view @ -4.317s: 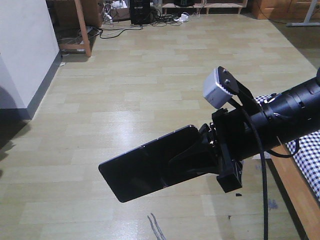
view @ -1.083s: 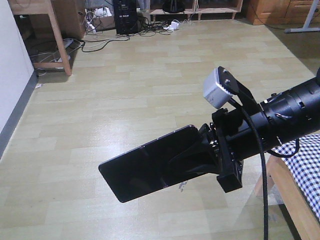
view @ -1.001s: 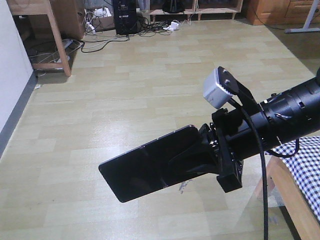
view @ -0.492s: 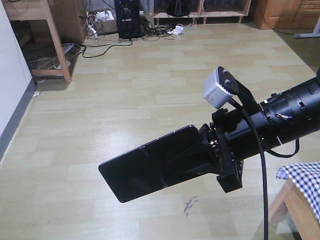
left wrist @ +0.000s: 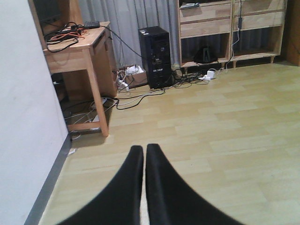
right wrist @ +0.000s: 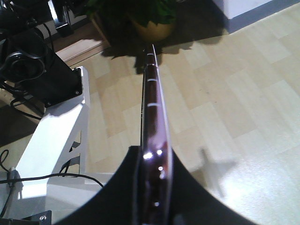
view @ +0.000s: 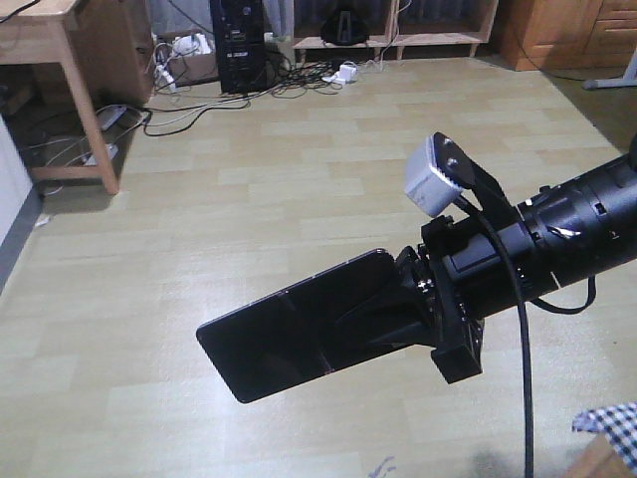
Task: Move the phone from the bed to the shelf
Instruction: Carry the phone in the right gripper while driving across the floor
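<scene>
The phone (view: 269, 339), flat and glossy black, hangs over the wooden floor with my right gripper (view: 370, 317) shut on its near end. In the right wrist view the phone (right wrist: 150, 93) shows edge-on with a pinkish rim, clamped between the black fingers of the right gripper (right wrist: 152, 157). My left gripper (left wrist: 144, 152) is shut with nothing in it, pointing out across the room. Only a corner of the bed's check cloth (view: 609, 426) shows at the lower right. The pale wood shelf (left wrist: 229, 28) stands against the far wall, well away from both grippers.
A wooden desk (left wrist: 79, 47) stands at the far left beside a white wall (left wrist: 28, 117). A black computer tower (left wrist: 157, 56) and loose cables (view: 299, 75) lie near the shelf. An orange-brown cabinet (view: 557, 30) is far right. A potted plant (right wrist: 150, 23) and white base (right wrist: 51, 140) show behind.
The floor scene has shifted: the desk, tower and shelf have come nearer, and the bed has slid almost out at the lower right. The phone stays gripped the same way.
</scene>
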Controlling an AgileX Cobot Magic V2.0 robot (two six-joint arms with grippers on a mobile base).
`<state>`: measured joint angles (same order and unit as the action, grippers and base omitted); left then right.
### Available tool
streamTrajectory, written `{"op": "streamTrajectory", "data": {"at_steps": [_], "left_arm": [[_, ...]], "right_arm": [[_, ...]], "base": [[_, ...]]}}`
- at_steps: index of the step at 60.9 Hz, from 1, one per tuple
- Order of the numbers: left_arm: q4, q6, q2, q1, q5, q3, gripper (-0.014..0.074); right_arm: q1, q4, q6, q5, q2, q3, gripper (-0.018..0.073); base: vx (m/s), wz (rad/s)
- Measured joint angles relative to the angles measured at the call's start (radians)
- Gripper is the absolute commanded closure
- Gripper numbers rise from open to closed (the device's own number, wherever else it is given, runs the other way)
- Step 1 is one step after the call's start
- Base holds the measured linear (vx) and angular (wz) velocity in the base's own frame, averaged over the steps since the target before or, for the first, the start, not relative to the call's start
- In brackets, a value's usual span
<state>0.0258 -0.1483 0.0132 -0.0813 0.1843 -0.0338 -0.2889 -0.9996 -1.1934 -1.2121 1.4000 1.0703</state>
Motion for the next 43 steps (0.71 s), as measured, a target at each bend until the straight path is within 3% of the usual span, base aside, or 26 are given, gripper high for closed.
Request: {"op": "streamTrajectory", "data": {"at_steps": [43], "left_arm": [[0.0, 0.0, 0.0, 0.0, 0.0, 0.0, 0.0595]], "right_arm": [[0.0, -0.001, 0.0, 0.0, 0.0, 0.0, 0.0562]], "base": [[0.41, -0.21]]}}
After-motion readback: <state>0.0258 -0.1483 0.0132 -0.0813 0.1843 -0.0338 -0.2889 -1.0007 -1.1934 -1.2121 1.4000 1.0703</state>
